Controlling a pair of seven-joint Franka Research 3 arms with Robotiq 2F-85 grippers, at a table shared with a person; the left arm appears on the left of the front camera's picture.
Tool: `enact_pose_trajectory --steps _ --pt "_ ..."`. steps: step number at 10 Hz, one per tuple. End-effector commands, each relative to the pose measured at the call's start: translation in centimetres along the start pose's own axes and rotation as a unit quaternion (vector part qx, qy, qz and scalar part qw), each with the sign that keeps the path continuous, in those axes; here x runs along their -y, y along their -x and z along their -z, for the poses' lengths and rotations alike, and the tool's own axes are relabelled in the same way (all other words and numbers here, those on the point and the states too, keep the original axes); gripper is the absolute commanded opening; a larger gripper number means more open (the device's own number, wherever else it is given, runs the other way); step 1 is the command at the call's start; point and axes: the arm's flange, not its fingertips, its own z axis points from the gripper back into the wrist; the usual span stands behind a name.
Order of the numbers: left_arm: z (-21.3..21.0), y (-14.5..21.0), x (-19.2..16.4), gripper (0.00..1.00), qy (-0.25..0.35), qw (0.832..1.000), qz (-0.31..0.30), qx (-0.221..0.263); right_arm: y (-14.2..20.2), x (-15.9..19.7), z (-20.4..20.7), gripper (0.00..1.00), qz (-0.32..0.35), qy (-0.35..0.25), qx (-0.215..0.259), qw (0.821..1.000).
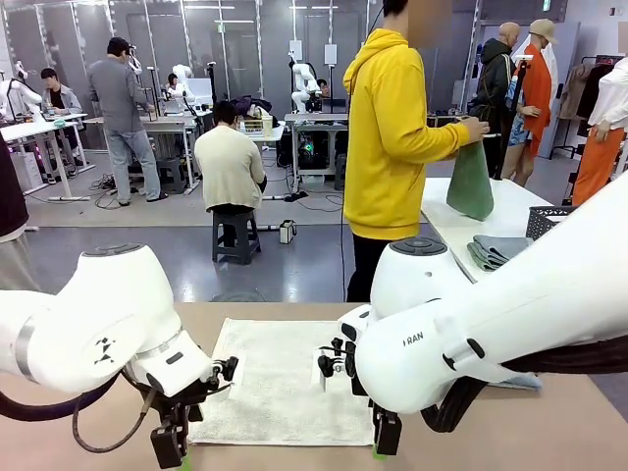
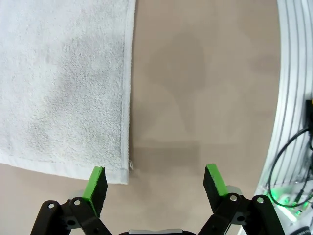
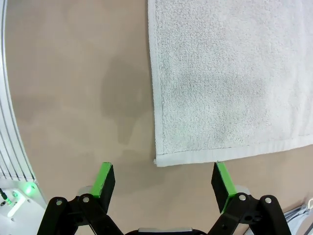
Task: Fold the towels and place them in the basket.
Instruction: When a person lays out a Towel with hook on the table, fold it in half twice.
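2 arms, 2 grippers, 1 towel on my table. The cream towel [image 1: 280,378] lies flat and unfolded on the tan table [image 1: 294,459], btwn my two arms. My L gripper [image 1: 173,449] hangs fingers-down at the towel's near-left corner. My R gripper [image 1: 385,437] hangs the same way at the near-right corner. Both are spread wide, w/ nothing held in either.

L wrist cam: L gripper [image 2: 154,172] has its jaws far apart, 2 green pads [image 2: 96,183] showing. The towel [image 2: 63,83] takes the upper left. Its hemmed corner sits right at one pad, and bare table lies under the rest of the gap. Can't tell if that pad touches cloth. 1 silver rail [image 2: 293,73] w/ 1 black cable runs down the far side of the frame.

R wrist cam: R gripper [image 3: 163,167] is just as wide, 2 green pads again. The towel [image 3: 230,73] takes the upper right, its corner just beyond the fingertips, approx mid-gap, not touched.

Far side: 1 person in a yellow hoodie [image 1: 388,137] stands at a separate white table [image 1: 442,211], holding up 1 green cloth [image 1: 471,182]. On that table lie a small stack of folded grey-blue cloths [image 1: 496,250], count unclear, and 1 dark lattice basket [image 1: 546,222], partly hidden by my R arm and well apart from the cream towel. 1 pale blue sliver [image 1: 518,381] shows under my R arm; can't tell what it is.
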Motion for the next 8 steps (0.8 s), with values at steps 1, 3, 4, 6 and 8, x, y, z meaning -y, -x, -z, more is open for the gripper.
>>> enact_pose_trajectory --steps 1,3,4,6,8 --pt "1.1 -0.1 -1.2 1.0 -0.027 1.0 0.007 -0.014 -0.9 0.6 1.1 1.0 0.011 0.014 -0.016 1.0" --pt "1.8 0.1 -1.9 1.0 -0.029 0.999 0.006 -0.023 -0.9 0.9 1.6 1.0 0.01 0.013 -0.018 1.0" --pt "2.2 0.2 -2.2 1.0 -0.03 0.999 0.006 -0.023 -1.0 1.0 1.8 1.0 0.008 0.01 -0.02 1.0" --pt "2.3 0.3 -2.7 1.0 -0.028 0.999 0.001 -0.021 -1.1 0.9 2.1 1.0 0.005 0.002 -0.021 1.0" --pt "2.6 0.5 -3.1 1.0 -0.029 0.999 -0.005 -0.018 -1.1 1.2 2.3 1.0 0.012 -0.005 -0.025 1.0"
